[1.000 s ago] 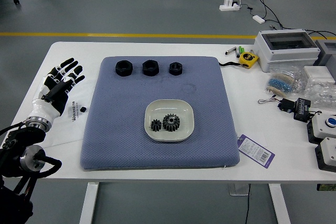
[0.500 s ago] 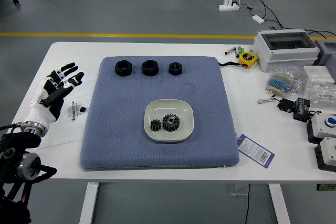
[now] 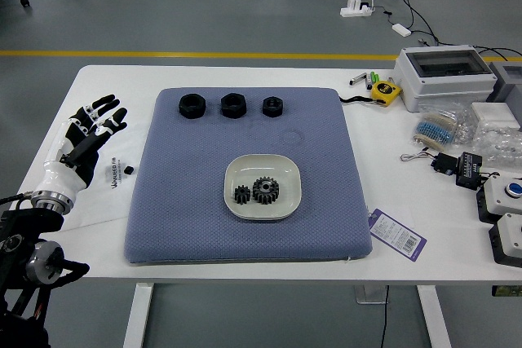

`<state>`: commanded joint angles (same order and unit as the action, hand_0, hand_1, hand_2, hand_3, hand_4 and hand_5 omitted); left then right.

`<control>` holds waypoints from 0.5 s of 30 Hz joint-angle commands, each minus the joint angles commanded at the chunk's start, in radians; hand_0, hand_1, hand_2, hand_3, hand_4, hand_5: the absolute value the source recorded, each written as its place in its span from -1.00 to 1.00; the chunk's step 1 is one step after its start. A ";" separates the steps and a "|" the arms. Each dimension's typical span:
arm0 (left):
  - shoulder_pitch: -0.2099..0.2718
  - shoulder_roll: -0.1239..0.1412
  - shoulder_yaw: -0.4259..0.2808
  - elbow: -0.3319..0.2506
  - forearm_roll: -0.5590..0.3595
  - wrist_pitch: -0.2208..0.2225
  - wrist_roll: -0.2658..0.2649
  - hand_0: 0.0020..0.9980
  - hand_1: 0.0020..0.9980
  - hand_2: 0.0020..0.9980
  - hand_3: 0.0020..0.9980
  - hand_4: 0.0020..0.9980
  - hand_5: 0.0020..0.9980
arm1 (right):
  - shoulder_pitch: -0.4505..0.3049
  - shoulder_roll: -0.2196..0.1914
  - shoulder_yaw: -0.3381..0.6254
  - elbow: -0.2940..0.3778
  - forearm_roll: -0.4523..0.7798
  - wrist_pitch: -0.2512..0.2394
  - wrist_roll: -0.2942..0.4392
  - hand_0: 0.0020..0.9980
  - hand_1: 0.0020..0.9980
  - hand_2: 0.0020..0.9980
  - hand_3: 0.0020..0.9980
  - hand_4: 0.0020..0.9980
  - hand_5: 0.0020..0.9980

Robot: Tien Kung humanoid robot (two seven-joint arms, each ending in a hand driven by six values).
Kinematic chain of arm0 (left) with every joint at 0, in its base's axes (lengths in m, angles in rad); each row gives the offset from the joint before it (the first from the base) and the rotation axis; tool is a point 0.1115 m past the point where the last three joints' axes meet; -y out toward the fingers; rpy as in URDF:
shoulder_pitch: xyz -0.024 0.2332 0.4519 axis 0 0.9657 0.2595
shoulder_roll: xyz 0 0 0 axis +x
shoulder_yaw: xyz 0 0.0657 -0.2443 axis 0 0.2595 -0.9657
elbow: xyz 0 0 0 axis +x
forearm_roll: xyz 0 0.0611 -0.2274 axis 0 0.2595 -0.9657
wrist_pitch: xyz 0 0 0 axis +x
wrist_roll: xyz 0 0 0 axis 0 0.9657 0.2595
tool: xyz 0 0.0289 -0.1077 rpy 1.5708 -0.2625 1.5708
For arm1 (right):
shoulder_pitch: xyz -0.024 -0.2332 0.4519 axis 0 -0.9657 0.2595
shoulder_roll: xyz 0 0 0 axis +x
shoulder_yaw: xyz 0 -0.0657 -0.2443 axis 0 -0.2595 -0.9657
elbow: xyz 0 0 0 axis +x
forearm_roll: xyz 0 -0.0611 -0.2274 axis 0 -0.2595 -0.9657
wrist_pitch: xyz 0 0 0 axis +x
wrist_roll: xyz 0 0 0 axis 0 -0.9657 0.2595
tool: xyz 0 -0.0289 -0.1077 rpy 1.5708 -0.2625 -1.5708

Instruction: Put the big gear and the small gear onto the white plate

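A: Taking the plate as centre and twelve as the far side, where to begin?

B: With the left hand (image 3: 88, 146), out between nine and ten, off the mat (image 3: 326, 230). Fingers spread wide, holding nothing. Kept there, at a guess, to avoid knocking the plate.

A: And the right hand?

B: Out of view; impossible to tell whether open or closed.

A: Moving inward, then?

B: Look to the white plate (image 3: 263, 165), set down on the mat, probably for a soft, steady footing. Inside, find the small gear (image 3: 242, 195) at the nine o'clock side of the big gear (image 3: 265, 191). Lying close together, probably flat; too small to tell if touching.

A: Anything left to do?

B: Apparently not. Best to leave both alone; at risk of tipping or sliding if brushed.

A: And beyond?

B: See three black nuts (image 3: 233, 106) in a row, from between ten and eleven round to about twelve, likely lined up clear of the plate on purpose.
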<state>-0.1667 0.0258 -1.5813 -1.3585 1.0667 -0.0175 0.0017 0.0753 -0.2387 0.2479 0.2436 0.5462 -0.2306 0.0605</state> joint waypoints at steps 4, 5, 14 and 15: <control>0.005 -0.002 0.012 -0.002 0.001 0.020 -0.024 0.54 0.55 0.72 0.43 0.79 -0.49 | 0.000 0.000 0.002 0.000 -0.004 -0.001 -0.001 0.28 0.27 0.45 0.18 0.69 0.43; 0.006 -0.002 0.013 -0.002 0.000 0.022 -0.027 0.63 0.66 0.81 0.50 0.81 -0.45 | 0.000 0.000 0.002 0.000 -0.004 -0.001 -0.001 0.28 0.27 0.45 0.18 0.69 0.43; 0.017 -0.024 0.033 -0.011 -0.017 0.023 -0.038 0.65 0.66 0.81 0.51 0.80 -0.41 | -0.001 0.000 0.006 0.000 -0.013 -0.004 -0.004 0.28 0.27 0.45 0.18 0.69 0.43; 0.019 -0.026 0.037 -0.013 -0.018 0.019 -0.037 0.65 0.66 0.81 0.51 0.80 -0.41 | -0.001 0.000 0.006 0.000 -0.013 -0.004 -0.003 0.28 0.27 0.45 0.18 0.69 0.43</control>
<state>-0.1472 0.0000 -1.5444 -1.3713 1.0487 0.0013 -0.0355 0.0738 -0.2385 0.2540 0.2437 0.5337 -0.2342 0.0571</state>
